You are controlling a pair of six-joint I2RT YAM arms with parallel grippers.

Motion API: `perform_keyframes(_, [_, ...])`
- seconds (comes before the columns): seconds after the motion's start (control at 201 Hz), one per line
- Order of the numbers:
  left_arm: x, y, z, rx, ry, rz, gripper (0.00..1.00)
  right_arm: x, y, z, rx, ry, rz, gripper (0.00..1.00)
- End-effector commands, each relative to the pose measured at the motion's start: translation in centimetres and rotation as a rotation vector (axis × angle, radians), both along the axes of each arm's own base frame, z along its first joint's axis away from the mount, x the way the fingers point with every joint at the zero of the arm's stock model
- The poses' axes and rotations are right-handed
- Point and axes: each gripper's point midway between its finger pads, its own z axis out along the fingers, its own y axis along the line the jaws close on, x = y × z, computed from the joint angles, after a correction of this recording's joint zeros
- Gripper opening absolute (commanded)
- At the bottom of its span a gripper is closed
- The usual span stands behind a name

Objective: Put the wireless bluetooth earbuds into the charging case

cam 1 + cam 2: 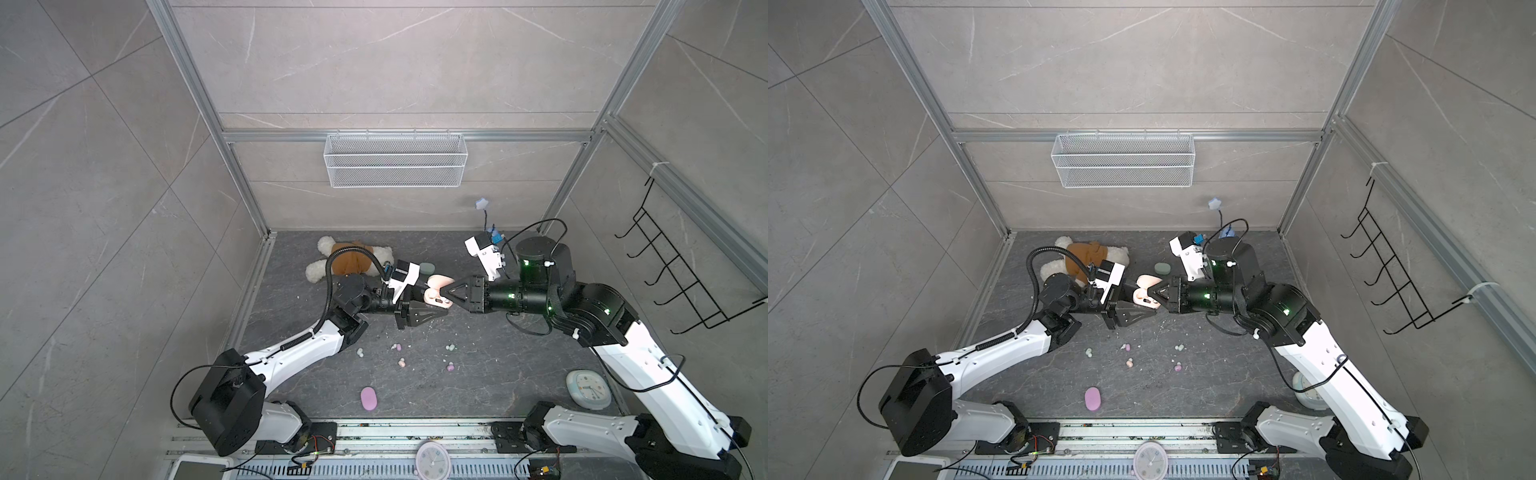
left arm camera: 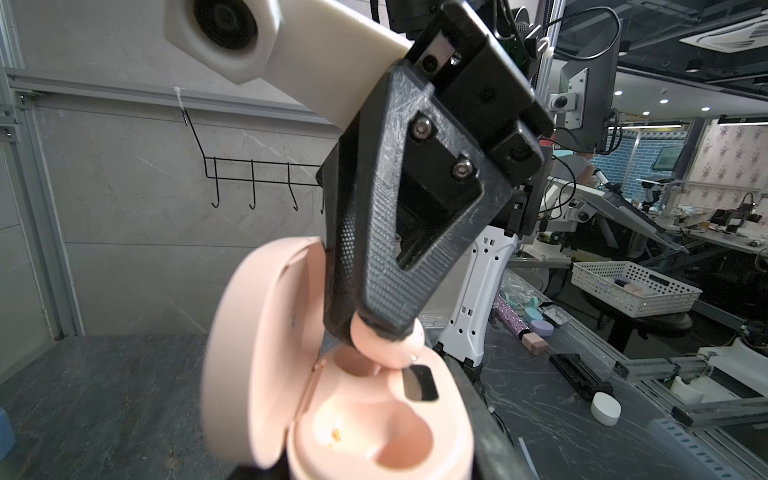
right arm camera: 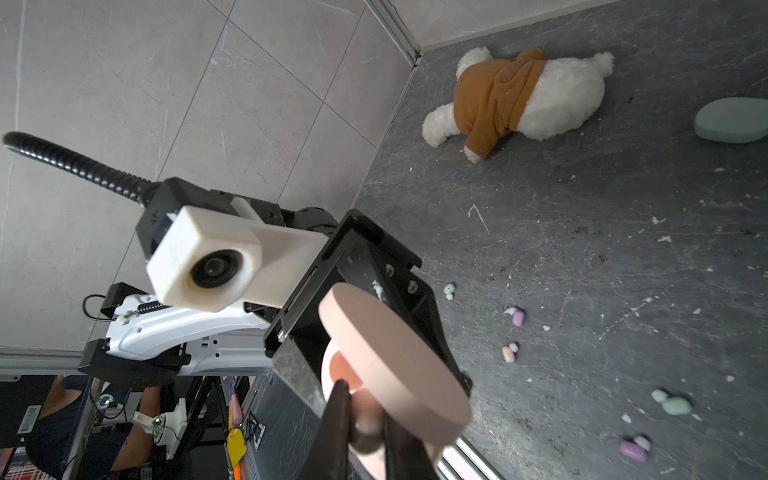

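In both top views the left gripper (image 1: pixel 434 306) is clamped on the base of the peach-pink charging case (image 1: pixel 437 283), whose lid stands swung open. The right gripper (image 1: pixel 443 296) meets it from the opposite side, jaws drawn tight at the open base; what they hold is too small to make out from up here. Five loose earbuds (image 1: pixel 401 363) in mint, lilac and peach lie scattered on the grey table (image 1: pixel 519 374), nearer the arm bases. A closed lilac case (image 1: pixel 368 399) sits nearer still, and a mint case (image 1: pixel 1161 268) lies by the plush bear (image 1: pixel 345 259).

From the left wrist, the right gripper's black fingers (image 2: pixel 376 274) pinch a peach-pink earbud (image 2: pixel 384 347). It touches the rim of one well in the base, just beside a small dark panel (image 2: pixel 420 383).

From the right wrist, the fingertips (image 3: pixel 338 419) squeeze that earbud in shadow, tucked under the open lid (image 3: pixel 395 361).
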Motion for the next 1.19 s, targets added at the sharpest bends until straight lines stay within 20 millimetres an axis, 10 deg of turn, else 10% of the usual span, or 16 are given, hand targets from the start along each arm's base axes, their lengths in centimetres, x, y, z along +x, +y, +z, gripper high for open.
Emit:
perform_keyframes(0.0, [-1.0, 0.8, 3.0, -0.122, -0.081, -0.011, 0.21, -0.1, -0.3, -0.8, -0.012, 0.035, -0.01, 0.14])
perform_keyframes(0.662, [-1.5, 0.5, 2.8, -0.107, -0.096, -0.022, 0.21, 0.4, -0.6, -1.0, -0.056, 0.041, -0.036, 0.4])
perform_keyframes(1.19, [-1.9, 0.4, 2.7, -0.098, -0.099, -0.032, 0.21, 0.7, -0.7, -0.7, -0.088, 0.025, -0.038, 0.87])
